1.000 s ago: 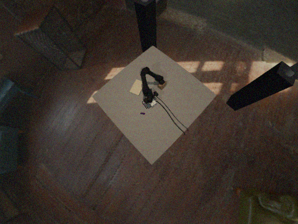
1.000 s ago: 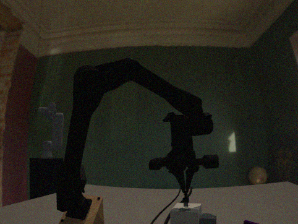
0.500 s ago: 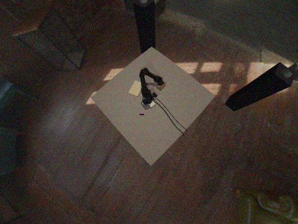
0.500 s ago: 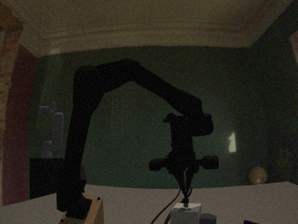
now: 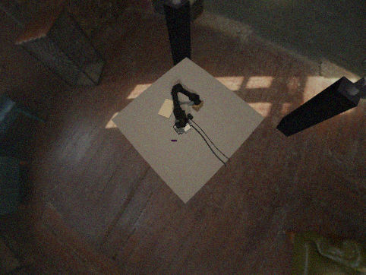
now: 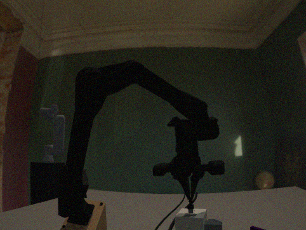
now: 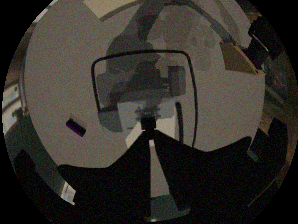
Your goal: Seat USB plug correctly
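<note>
The power cube (image 5: 187, 128) (image 6: 190, 222) (image 7: 128, 111) is a pale block standing below the arm's wrist. The dark USB plug (image 6: 190, 206) (image 7: 148, 123) is upright at the cube's top face, between the fingertips. My gripper (image 6: 190, 201) (image 7: 150, 133) points straight down, shut on the plug just above the cube. The plug's lower end and the socket mouth are too dark and small to tell how deep the plug sits or which way round it is. In the top view the arm covers the plug.
Black cables (image 5: 208, 141) (image 6: 169, 215) (image 7: 194, 100) loop beside the cube and run to the table edge. A blue-grey block (image 6: 213, 224) (image 7: 109, 121) is beside the cube. A small purple item (image 5: 174, 140) (image 7: 76, 127) and a cream sheet (image 5: 165, 109) (image 7: 106, 7) lie on the table.
</note>
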Motion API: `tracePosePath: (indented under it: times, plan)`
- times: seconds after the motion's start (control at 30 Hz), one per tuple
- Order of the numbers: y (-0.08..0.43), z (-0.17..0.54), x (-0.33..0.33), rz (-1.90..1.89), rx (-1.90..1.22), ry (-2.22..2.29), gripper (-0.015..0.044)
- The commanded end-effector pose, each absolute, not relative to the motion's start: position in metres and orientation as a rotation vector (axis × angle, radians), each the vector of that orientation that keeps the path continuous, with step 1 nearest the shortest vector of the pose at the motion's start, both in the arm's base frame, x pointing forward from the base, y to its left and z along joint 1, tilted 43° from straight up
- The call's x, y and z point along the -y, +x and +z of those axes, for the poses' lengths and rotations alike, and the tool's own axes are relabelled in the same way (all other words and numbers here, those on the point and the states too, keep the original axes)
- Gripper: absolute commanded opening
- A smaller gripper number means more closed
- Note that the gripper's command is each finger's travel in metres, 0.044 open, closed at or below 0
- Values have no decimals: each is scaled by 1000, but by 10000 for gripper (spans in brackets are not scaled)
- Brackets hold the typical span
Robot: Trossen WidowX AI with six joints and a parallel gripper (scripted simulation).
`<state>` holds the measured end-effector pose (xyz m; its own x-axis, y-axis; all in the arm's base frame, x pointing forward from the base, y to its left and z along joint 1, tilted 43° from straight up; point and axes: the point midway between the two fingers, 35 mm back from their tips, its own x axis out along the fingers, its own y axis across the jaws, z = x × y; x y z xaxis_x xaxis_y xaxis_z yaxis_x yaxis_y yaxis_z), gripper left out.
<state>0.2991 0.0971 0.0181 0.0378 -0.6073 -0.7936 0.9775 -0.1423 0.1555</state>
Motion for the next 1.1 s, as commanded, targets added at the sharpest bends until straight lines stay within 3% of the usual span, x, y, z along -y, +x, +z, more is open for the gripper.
tracePosePath:
  times: [0.0,1.07]
  plan:
    - [298,17,-97,-1504,-562,887,0]
    - [298,14,-94,-1504,-562,887,0]
